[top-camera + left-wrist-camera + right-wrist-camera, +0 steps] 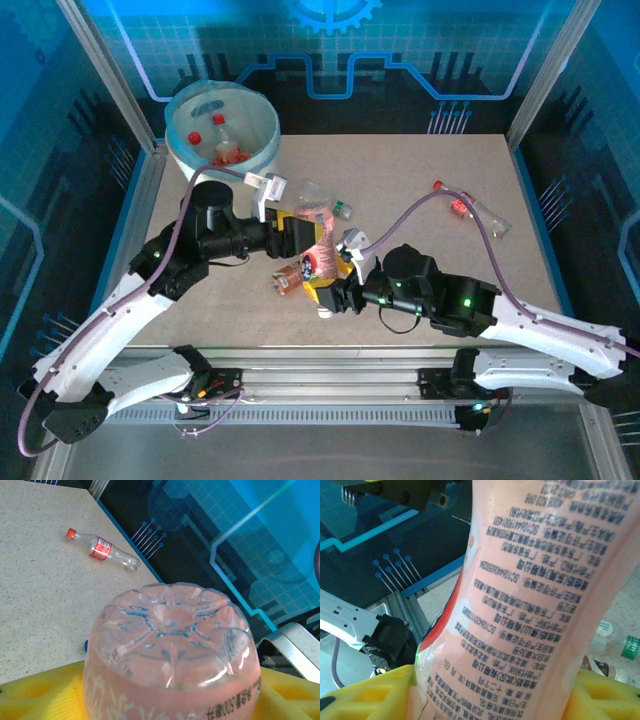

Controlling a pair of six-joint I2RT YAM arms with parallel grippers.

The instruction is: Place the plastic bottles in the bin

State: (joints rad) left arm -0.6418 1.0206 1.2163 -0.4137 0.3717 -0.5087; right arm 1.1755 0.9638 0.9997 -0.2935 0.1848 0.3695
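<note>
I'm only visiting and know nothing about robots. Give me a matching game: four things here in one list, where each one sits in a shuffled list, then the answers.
Things:
1. pink bottle
2. red-capped clear bottle
3. bin
4. green-capped bottle

Places:
A. at the far left corner of the table
B. lying alone on the right side
C. between the left claw and the right claw
D. mid-table, just beyond both claws

Pairs: 1-C, 2-B, 3-A, 4-D

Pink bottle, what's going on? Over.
Right tool gripping pink bottle. Left tool on its base. Bin far left, bottles inside. Other bottles loose on table.
</note>
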